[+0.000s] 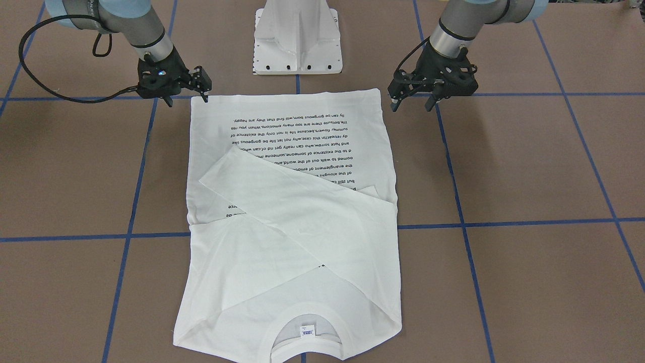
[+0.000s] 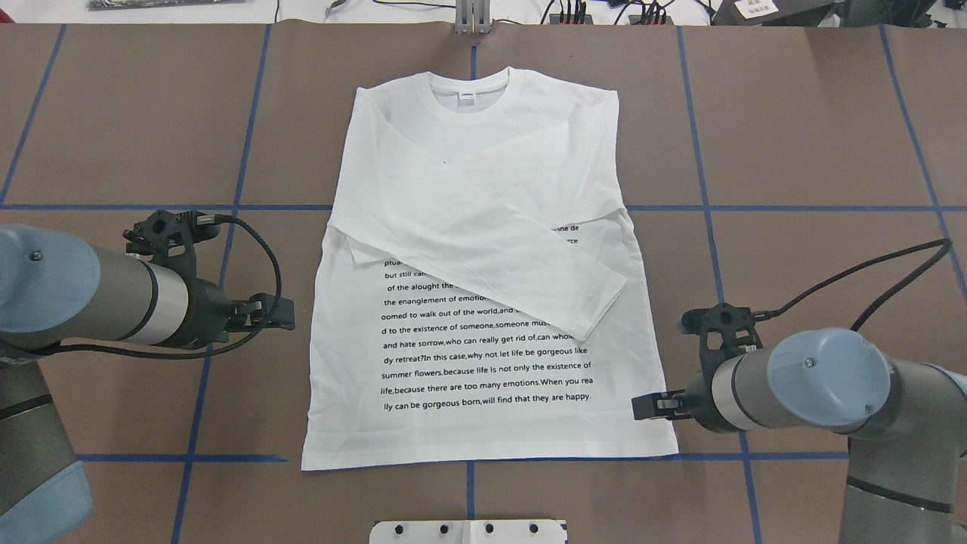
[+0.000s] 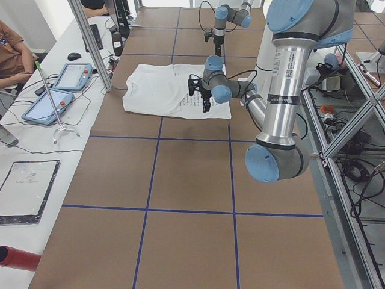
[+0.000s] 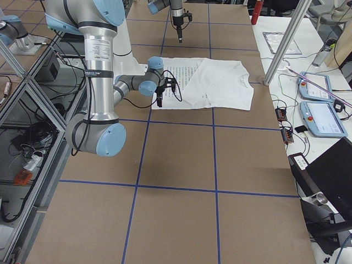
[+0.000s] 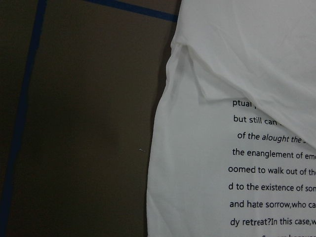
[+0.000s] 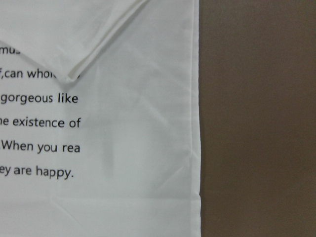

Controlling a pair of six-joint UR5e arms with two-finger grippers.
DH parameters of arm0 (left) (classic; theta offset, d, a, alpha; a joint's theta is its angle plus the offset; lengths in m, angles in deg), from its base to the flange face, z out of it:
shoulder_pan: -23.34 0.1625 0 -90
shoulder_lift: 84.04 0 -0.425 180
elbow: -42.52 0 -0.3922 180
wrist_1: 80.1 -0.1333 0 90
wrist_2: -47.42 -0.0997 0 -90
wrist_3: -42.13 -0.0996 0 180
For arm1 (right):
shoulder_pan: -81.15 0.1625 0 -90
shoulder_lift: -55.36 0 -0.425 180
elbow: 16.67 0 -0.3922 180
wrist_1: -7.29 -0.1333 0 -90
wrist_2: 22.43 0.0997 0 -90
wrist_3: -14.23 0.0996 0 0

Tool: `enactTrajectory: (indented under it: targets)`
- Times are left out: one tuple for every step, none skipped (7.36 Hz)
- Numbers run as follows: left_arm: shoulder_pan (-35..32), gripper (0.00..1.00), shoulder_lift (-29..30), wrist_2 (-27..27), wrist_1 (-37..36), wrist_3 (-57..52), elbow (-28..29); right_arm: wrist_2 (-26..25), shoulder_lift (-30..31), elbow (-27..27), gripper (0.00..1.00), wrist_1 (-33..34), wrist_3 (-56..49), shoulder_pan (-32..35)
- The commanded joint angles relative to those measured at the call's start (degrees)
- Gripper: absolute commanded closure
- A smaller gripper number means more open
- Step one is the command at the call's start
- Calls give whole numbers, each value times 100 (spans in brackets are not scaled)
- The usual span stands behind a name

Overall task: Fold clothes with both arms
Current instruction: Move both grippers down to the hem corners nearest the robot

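- A white T-shirt (image 2: 483, 249) lies flat in the middle of the counter (image 2: 793, 151), printed side up. Its collar (image 2: 446, 104) points to the counter's edge away from the robot, and its hem lies toward the robot's edge.
- Both long sleeves are folded in and cross over the chest. The upper one runs slantwise down over part of the black text (image 2: 483, 355).
- The left arm (image 2: 113, 302) reaches in from the counter's left end. The left arm's jaws stand apart, holding nothing, above bare counter just beside the shirt's side edge.
- The right arm (image 2: 793, 385) comes in from the right end. The right arm's jaws are also spread and empty, at the hem corner on that side. They do not touch the cloth.
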Motion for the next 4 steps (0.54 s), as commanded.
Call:
enactTrajectory:
  targets:
    - [16, 1, -121, -12, -3, 7, -28, -225, 57, -109, 0, 24, 116, -257]
    - [42, 1, -113, -12, -3, 7, -37, -234, 31, -215, 0, 24, 116, -257]
    - [42, 1, -113, -12, -3, 7, -37, -243, 74, -233, 0, 24, 124, -240]
    - [51, 1, -122, -12, -3, 7, -37, -234, 40, -303, 0, 24, 116, -257]
